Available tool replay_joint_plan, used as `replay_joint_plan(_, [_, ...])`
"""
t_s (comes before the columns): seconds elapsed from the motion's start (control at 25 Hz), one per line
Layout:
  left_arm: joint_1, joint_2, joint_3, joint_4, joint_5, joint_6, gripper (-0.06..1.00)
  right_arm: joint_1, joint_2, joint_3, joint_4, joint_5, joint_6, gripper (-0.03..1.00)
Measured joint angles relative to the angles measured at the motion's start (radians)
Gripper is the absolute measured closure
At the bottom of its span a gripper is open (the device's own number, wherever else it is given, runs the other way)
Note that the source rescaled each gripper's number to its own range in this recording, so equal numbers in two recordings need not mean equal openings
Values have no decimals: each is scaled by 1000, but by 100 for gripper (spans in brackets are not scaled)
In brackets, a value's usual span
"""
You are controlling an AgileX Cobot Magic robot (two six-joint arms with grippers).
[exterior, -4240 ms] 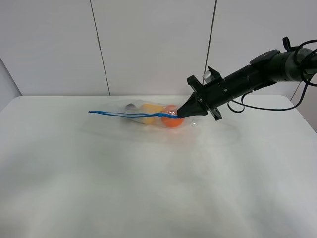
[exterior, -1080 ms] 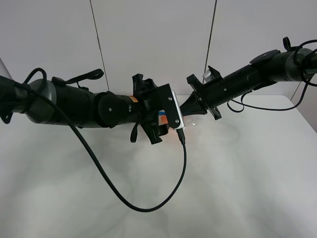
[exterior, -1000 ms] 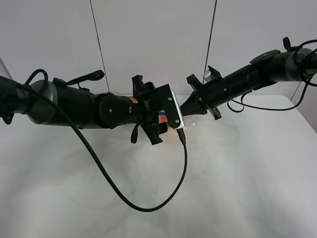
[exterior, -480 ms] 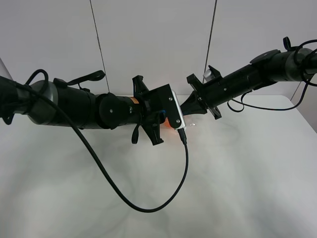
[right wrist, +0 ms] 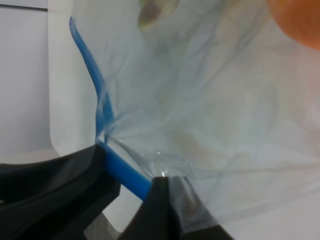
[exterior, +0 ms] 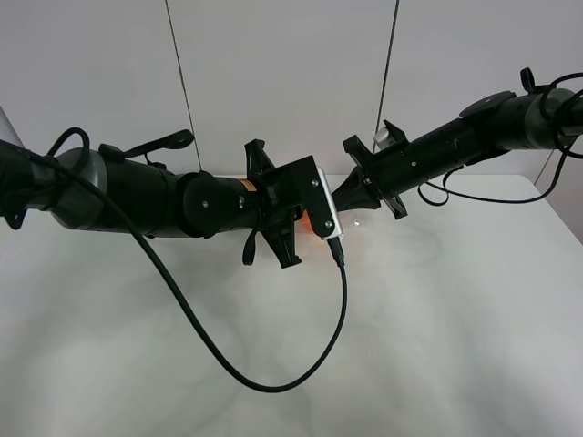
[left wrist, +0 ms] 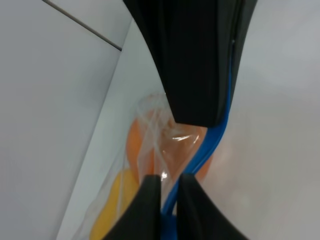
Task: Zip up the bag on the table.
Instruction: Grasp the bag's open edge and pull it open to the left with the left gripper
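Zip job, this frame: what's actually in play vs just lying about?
In play:
bag
its blue zipper strip
left hand and right hand, both pinching that strip
table

Just there:
orange fruit inside the bag
cable hanging from the left arm

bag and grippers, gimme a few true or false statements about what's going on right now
The left gripper is shut on the bag's blue zipper strip. True.
The right gripper hangs open, clear of the bag. False: it pinches the strip too.
An orange fruit shows through the bag. True.
The bag lies at the table's near edge. False: it sits toward the far side, near the wall.
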Motion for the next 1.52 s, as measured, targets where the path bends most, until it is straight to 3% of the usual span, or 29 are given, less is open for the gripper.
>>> replay_joint_plan(0.32, [15,0,0,7,-18,68,94,1,0,-2,14,-2,1,97])
replay_joint_plan(0.88, [113,0,33,11,-27,164,94,1,0,-3,26,-7,1,97])
replay_joint_plan(1.24, [221,0,114,21,-129,176,94,1,0,-3,26,-4,1,97])
replay_joint_plan(1.52, [314,0,115,82,-150,177,94,1,0,-3,26,-3,1,97])
